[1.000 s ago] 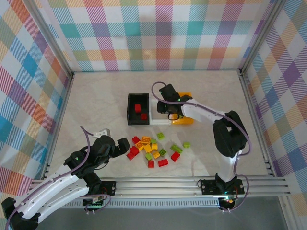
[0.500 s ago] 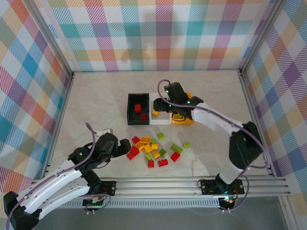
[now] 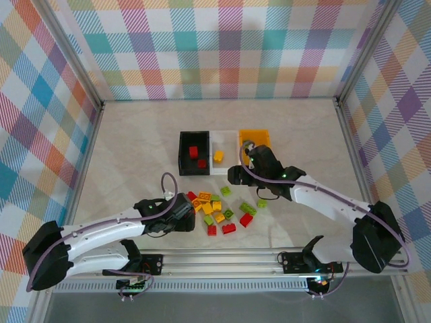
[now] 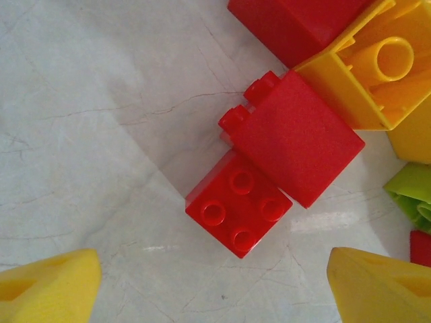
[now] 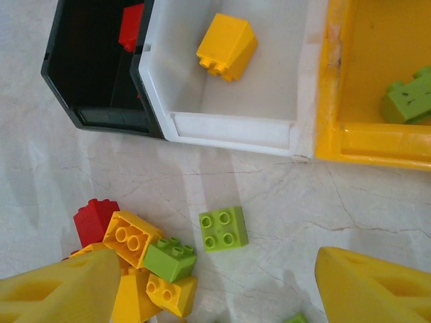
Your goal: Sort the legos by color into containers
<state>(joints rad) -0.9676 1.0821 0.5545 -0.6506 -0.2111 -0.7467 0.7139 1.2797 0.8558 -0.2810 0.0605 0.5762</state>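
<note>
Loose legos (image 3: pixel 217 212) in red, yellow and lime green lie in a pile in front of the containers. The black bin (image 3: pixel 183 156) holds two red bricks, and the white bin (image 5: pixel 232 128) holds a yellow brick (image 5: pixel 227 46). A green brick (image 5: pixel 407 97) lies in the orange bin (image 5: pixel 331 81). My left gripper (image 4: pixel 215 289) is open, low over the pile's left edge, with a small red brick (image 4: pixel 239 212) just ahead of its fingertips. My right gripper (image 5: pixel 215 296) hangs open above the table, and a lone green brick (image 5: pixel 223 229) lies just beyond it.
A larger red brick (image 4: pixel 296 138) touches the small red one, and an upturned yellow brick (image 4: pixel 367 67) lies against it. Checkered walls and metal rails enclose the table (image 3: pixel 135 148). Bare surface lies left of the pile and behind the bins.
My right gripper opened over the white bin, left the yellow brick in it, and drew back toward the pile. My left arm swung right to the pile's red bricks.
</note>
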